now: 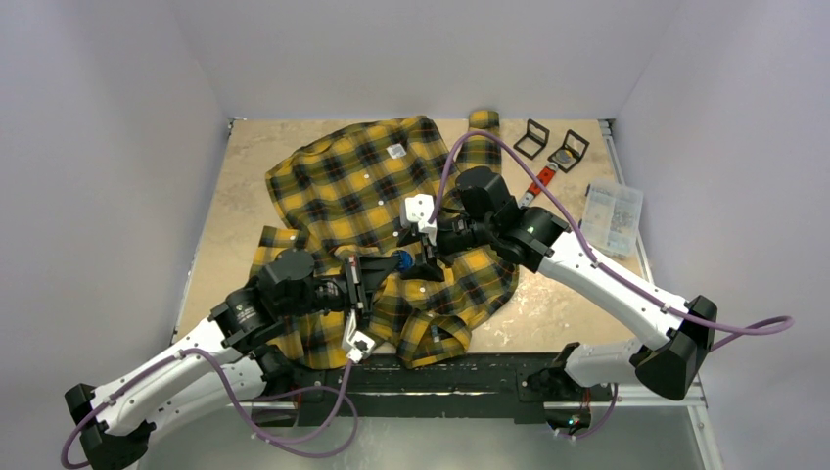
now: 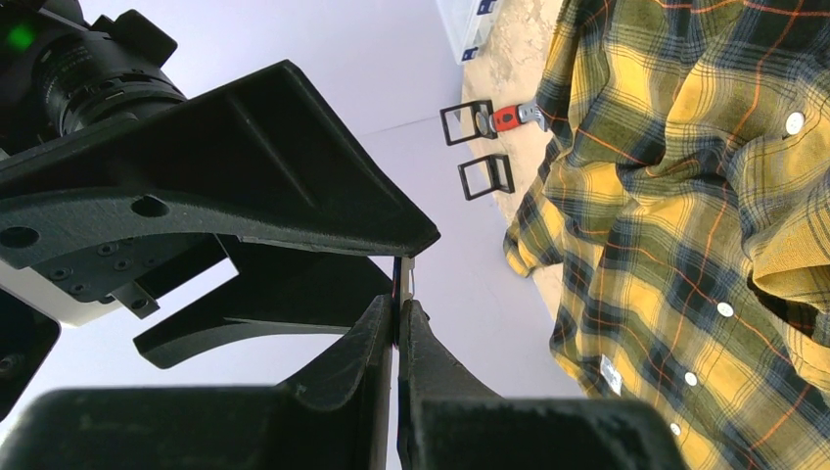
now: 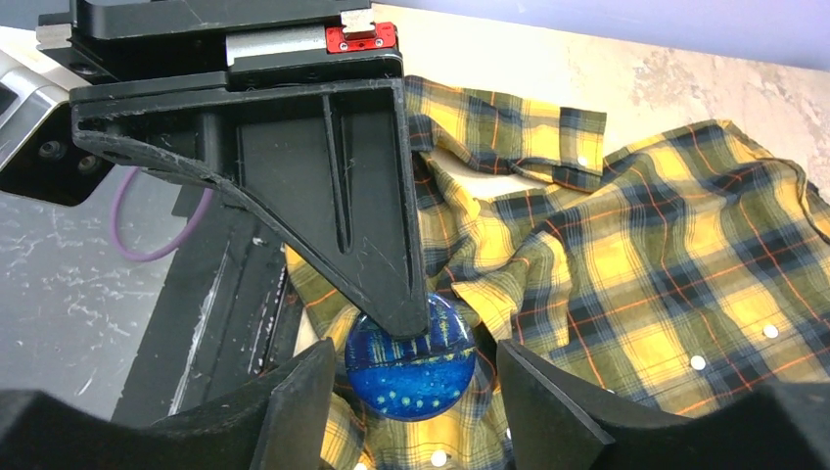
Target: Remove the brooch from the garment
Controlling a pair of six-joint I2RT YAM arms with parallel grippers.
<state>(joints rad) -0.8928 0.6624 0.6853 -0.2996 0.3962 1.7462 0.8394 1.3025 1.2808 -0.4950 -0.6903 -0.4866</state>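
Note:
The garment [image 1: 362,186], a yellow and black plaid shirt, lies crumpled on the table; it also shows in the left wrist view [image 2: 685,196] and the right wrist view [image 3: 666,255]. The brooch [image 3: 411,377] is a round blue disc with yellow dots, seen small from above [image 1: 401,260]. My left gripper [image 1: 384,262] is shut on it; in its own view [image 2: 402,308] the brooch shows edge-on as a thin strip [image 2: 404,279] between the fingertips, with no cloth around it. My right gripper [image 3: 411,397] is open, its jaws on either side of the brooch without touching it.
Two black square frames [image 1: 533,137] [image 1: 568,150], a red-handled tool [image 1: 541,182] and a clear plastic box [image 1: 613,217] sit at the back right. A black rail [image 1: 440,377] runs along the near table edge. White walls enclose the table.

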